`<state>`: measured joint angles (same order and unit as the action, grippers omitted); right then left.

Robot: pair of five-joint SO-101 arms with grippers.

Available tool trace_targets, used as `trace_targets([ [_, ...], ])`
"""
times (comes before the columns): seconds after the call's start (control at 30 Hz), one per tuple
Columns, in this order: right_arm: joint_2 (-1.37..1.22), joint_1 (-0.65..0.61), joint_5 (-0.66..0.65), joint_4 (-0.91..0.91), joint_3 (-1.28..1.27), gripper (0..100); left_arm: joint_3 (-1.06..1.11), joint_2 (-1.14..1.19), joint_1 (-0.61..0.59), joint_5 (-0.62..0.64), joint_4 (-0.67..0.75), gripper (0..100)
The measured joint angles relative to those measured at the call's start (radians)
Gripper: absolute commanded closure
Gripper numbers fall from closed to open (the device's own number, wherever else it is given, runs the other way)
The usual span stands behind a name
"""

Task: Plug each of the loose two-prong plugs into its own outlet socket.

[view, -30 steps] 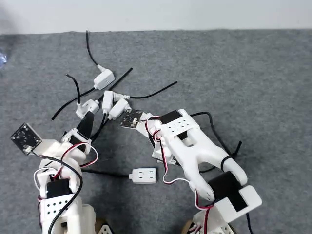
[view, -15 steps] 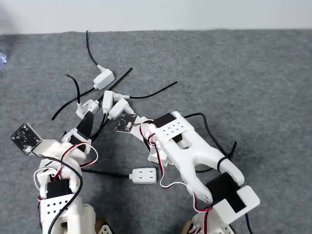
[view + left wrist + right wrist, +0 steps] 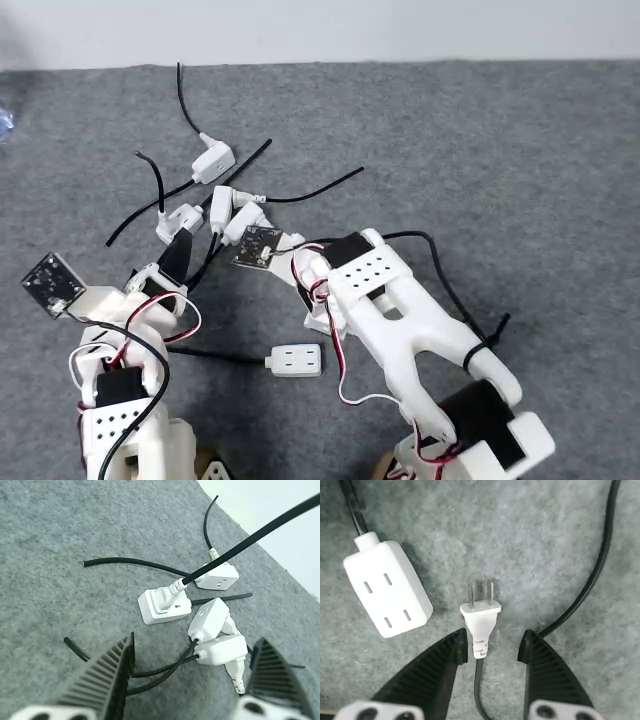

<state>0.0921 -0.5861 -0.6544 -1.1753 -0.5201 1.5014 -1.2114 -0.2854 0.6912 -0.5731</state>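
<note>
right pincer (image 3: 493, 640) parted astride plug (image 3: 481, 616), not gripping | left pincer (image 3: 195, 641) wide, empty

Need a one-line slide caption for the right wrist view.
Right gripper, jaws open either side of a loose white two-prong plug on the grey mat, white outlet block alongside.

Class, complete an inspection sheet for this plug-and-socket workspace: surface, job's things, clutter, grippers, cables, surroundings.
Surface: grey mat, flat.
Job's things: two-prong plug lying flat beside outlet block, apart from it; white plug cluster farther off.
Clutter: bluish, shiny object at the mat's far left edge.
Grippers: right gripper open, straddling the two-prong plug; left gripper open above the white plug cluster.
Cables: black cords loose, crossing among the cluster.
Surroundings: pale wall beyond the mat.
</note>
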Motion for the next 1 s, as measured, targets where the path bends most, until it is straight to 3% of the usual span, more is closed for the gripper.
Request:
trace_targets([
  [1.0,-0.204,0.000,0.000,0.097,-0.002,83.3,0.000,0.000,0.000,0.000,0.000,65],
])
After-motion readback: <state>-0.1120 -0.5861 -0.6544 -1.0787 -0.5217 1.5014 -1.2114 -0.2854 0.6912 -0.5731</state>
